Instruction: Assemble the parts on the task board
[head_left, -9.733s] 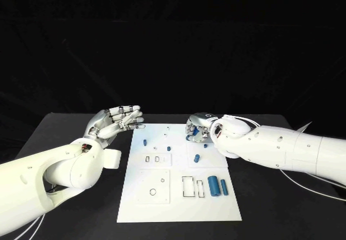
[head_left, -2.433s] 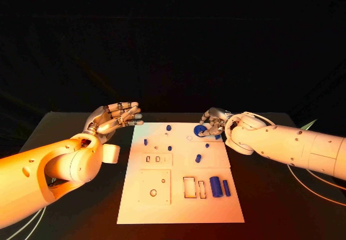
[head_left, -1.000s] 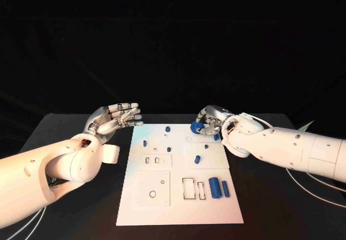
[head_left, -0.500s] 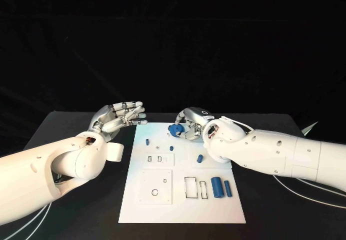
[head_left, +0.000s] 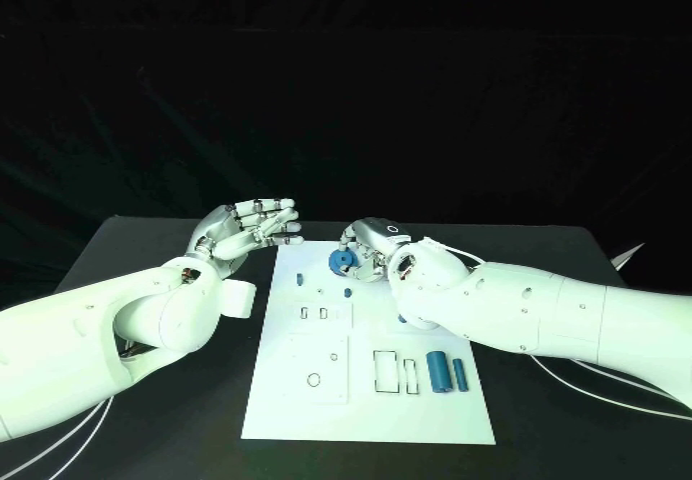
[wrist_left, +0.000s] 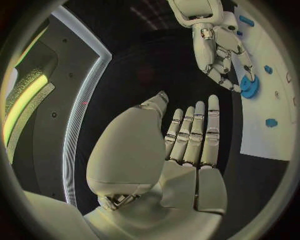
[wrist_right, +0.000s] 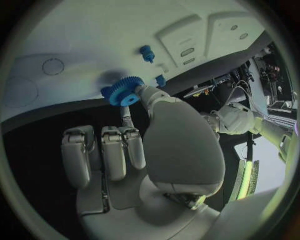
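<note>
We see right hand (head_left: 378, 248) pinching blue gear (head_left: 343, 261) over far end of task board (head_left: 368, 400); teeth plain at right wrist. Left hand (head_left: 245, 230) fingers spread, empty, beside board. Grip partly hidden overhead.

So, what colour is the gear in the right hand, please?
Blue gear; the right wrist view shows it best.

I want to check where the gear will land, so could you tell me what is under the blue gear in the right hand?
Under the blue gear, pinched by the right hand, is the far end of the white task board. Whether a peg or hole sits directly beneath is hidden by gear and fingers.
</note>
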